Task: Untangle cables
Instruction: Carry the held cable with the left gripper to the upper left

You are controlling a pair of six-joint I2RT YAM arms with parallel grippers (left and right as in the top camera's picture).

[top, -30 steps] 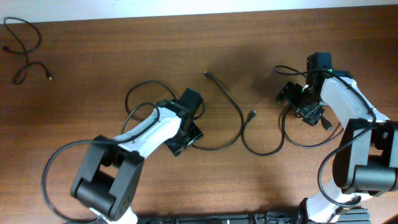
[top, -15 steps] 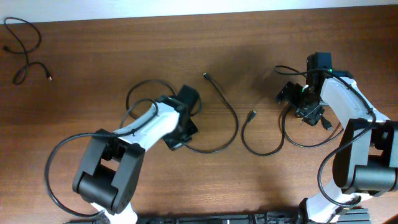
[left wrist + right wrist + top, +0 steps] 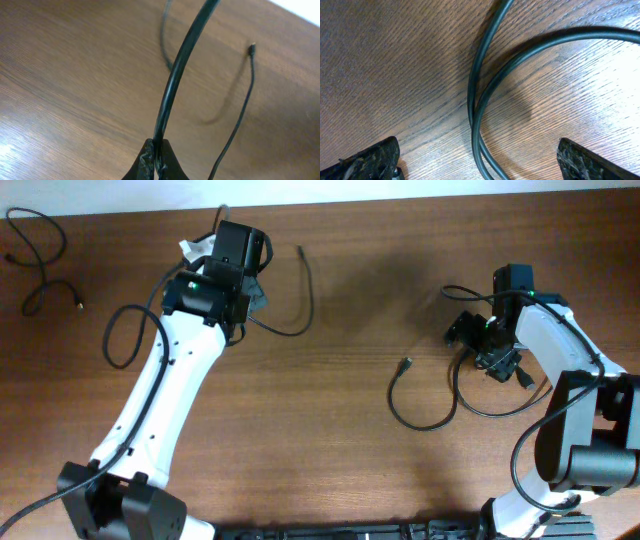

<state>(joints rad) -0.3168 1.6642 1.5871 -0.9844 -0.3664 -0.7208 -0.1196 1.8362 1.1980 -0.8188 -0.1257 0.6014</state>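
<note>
My left gripper (image 3: 252,300) (image 3: 157,150) is at the back left of the table, shut on a thin black cable (image 3: 300,328) (image 3: 175,85). The cable rises from between the fingertips, and its free end with a small plug (image 3: 252,47) curves away over the wood. On the right lies a second cable (image 3: 425,425) in loops, its plug (image 3: 405,365) pointing to the back. My right gripper (image 3: 482,348) (image 3: 480,160) stands wide open, low over two crossing strands of that cable (image 3: 475,100), and touches neither. A third cable (image 3: 40,275) lies apart at the far left corner.
The table's far edge (image 3: 400,205) runs just behind the left gripper. A black loop (image 3: 112,345) hangs left of the left arm; I cannot tell whose it is. Both arm bases (image 3: 120,510) (image 3: 575,480) stand at the front edge.
The left gripper shut on the cable, then swung up and left to the back of the table, pulling it away from the right-hand cable. The right arm has not moved.
</note>
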